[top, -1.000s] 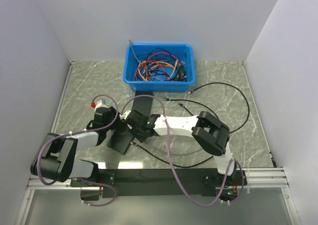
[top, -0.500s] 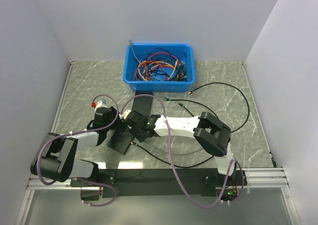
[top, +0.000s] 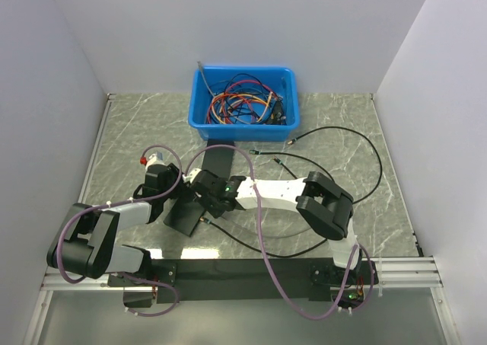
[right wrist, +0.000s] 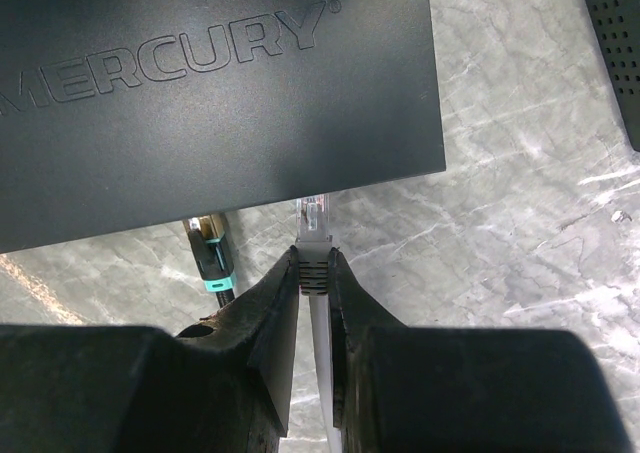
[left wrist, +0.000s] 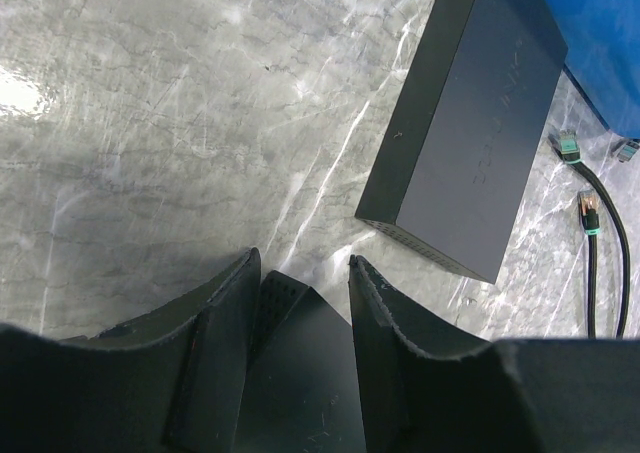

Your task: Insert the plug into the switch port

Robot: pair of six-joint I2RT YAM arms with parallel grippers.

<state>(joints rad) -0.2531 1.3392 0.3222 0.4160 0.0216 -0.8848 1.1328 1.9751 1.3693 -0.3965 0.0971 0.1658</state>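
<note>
Plug [right wrist: 314, 235] tight in right claw [right wrist: 313, 265]

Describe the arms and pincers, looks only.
The left arm and right arm have white links between bulky black joints, and a mauve cable loops along each. A green light glows on the right wrist. The left pincer and right pincer have matte black, tapered fingers.

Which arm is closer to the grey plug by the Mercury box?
Right. The right fingers pinch the plug, aimed at the black switch. The left fingers clamp that switch from another side, apart from the plug.
</note>
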